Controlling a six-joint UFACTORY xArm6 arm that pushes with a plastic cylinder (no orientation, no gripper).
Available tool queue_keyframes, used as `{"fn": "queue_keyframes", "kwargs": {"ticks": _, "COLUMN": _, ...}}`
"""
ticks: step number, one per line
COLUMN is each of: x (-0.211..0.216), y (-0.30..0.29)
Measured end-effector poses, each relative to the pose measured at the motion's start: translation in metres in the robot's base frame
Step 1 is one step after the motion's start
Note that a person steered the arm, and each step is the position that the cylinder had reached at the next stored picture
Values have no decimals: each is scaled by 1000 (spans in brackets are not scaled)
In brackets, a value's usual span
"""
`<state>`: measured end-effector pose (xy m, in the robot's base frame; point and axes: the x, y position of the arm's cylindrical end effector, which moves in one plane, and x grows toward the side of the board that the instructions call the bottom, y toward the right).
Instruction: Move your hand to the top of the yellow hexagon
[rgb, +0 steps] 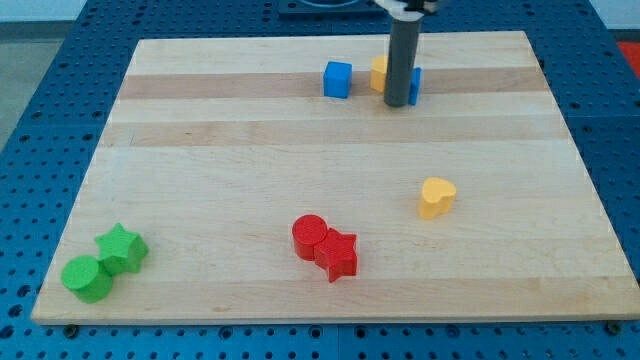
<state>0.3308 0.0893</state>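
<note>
My tip (398, 103) rests on the wooden tabletop (250, 150) in the upper middle of the frame, at the lower end of the dark rod that comes down from the top edge. The rod carries no hand, so there is nothing to be open or closed. The yellow hexagon (379, 73) sits just to the left of the rod, mostly hidden behind it, so only a sliver of yellow shows and its shape is hard to confirm. A blue block (414, 86) peeks out on the rod's right side, also largely covered. The tip is just below and between these two.

A blue cube (338, 79) stands a little further left. A yellow heart (437, 197) lies at right of centre. A red cylinder (309, 237) and a red star (338, 254) touch at lower centre. A green star (122, 248) and a green cylinder (87, 278) touch at lower left.
</note>
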Motion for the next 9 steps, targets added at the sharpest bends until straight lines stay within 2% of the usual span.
{"fn": "queue_keyframes", "kwargs": {"ticks": 1, "x": -26, "y": -14}}
{"fn": "queue_keyframes", "kwargs": {"ticks": 3, "x": -85, "y": -97}}
{"fn": "queue_keyframes", "kwargs": {"ticks": 5, "x": -122, "y": -184}}
{"fn": "queue_keyframes", "kwargs": {"ticks": 6, "x": -139, "y": -206}}
{"fn": "queue_keyframes", "kwargs": {"ticks": 8, "x": -138, "y": -204}}
{"fn": "queue_keyframes", "kwargs": {"ticks": 9, "x": -139, "y": -173}}
